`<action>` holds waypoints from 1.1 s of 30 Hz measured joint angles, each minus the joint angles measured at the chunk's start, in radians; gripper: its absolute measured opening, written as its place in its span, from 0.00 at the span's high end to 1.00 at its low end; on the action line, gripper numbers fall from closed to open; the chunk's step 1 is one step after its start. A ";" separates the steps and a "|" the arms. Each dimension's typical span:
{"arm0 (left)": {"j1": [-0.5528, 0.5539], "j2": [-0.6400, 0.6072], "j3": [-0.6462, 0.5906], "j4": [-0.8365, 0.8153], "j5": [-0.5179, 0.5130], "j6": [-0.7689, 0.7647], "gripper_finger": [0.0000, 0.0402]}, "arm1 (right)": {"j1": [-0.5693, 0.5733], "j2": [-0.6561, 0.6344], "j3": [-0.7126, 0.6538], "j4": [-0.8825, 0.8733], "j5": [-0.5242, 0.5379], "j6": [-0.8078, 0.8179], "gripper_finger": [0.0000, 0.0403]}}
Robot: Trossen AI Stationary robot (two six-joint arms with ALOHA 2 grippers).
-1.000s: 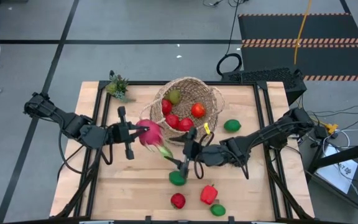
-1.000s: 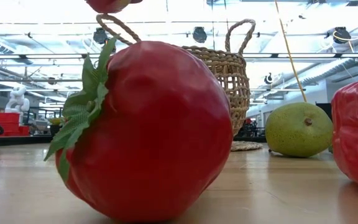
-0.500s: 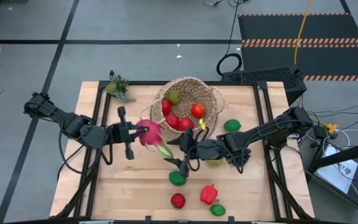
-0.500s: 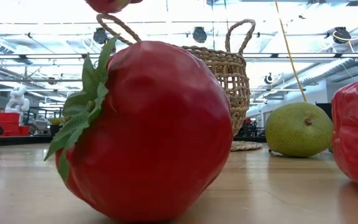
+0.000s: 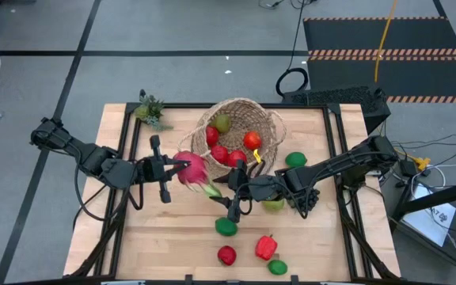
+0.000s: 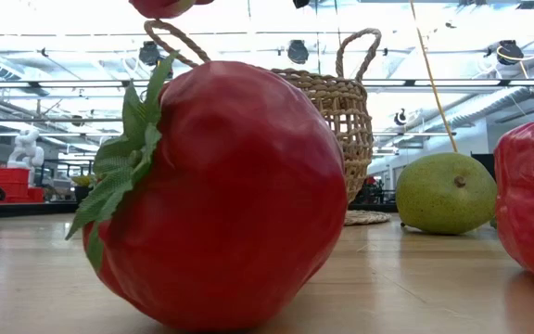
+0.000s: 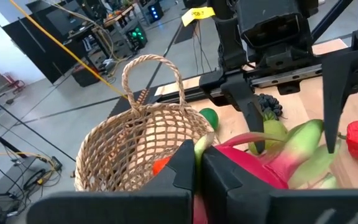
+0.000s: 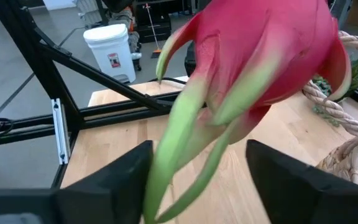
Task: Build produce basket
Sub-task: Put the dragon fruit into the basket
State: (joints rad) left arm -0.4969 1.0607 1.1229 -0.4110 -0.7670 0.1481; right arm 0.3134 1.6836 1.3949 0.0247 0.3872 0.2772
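The left gripper (image 5: 182, 169) is clenched on the dragonfruit (image 5: 191, 169) beside the basket (image 5: 271, 125), and the right gripper (image 5: 232, 198), with its fingers apart around the green tips, could knock the fruit loose.

Light wooden slatted tabletop (image 5: 172, 237) in a black metal frame sits on a grey concrete floor (image 5: 172, 71) marked with dark tape lines. Black floor mat with orange-striped edges (image 5: 386, 43) lies beyond the table, with a white lidded bin (image 8: 109, 50) nearby. Long ceiling strip lights (image 6: 63, 42) overhead, room bright.
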 joint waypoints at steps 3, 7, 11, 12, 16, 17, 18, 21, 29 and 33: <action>0.000 0.000 0.000 0.001 0.000 0.000 0.97 | 0.000 0.000 0.000 0.000 -0.001 -0.028 0.51; 0.000 0.000 0.000 0.002 0.000 0.000 0.93 | 0.000 0.000 0.000 -0.007 0.000 -0.068 0.70; 0.000 0.000 0.000 0.004 0.001 0.000 0.92 | 0.000 0.000 0.000 -0.007 0.000 -0.109 0.89; 0.000 0.000 0.000 0.004 0.002 0.000 0.92 | 0.000 0.000 0.000 -0.007 0.000 -0.117 0.93; 0.000 0.000 0.000 0.004 0.002 0.006 0.92 | 0.000 0.000 0.000 -0.007 0.000 -0.143 0.96; 0.000 0.000 0.000 0.004 0.003 0.009 0.92 | 0.000 0.000 0.000 -0.007 0.000 -0.144 0.95; 0.000 0.000 0.000 0.004 0.008 0.012 0.92 | -0.001 0.000 0.000 -0.007 0.000 -0.148 0.95; 0.000 0.000 0.000 0.003 0.049 -0.003 0.90 | -0.001 0.000 0.000 -0.008 0.001 -0.167 0.95; -0.019 0.000 0.000 0.001 0.068 -0.070 0.62 | 0.000 -0.016 0.000 0.001 0.003 -0.196 0.98; -0.044 -0.001 0.007 0.015 0.060 -0.077 0.49 | 0.000 -0.028 -0.001 -0.007 0.006 -0.207 0.97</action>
State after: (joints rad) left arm -0.5413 1.0599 1.1302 -0.3962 -0.7069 0.0709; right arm 0.3130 1.6560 1.3941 0.0180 0.3931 0.0702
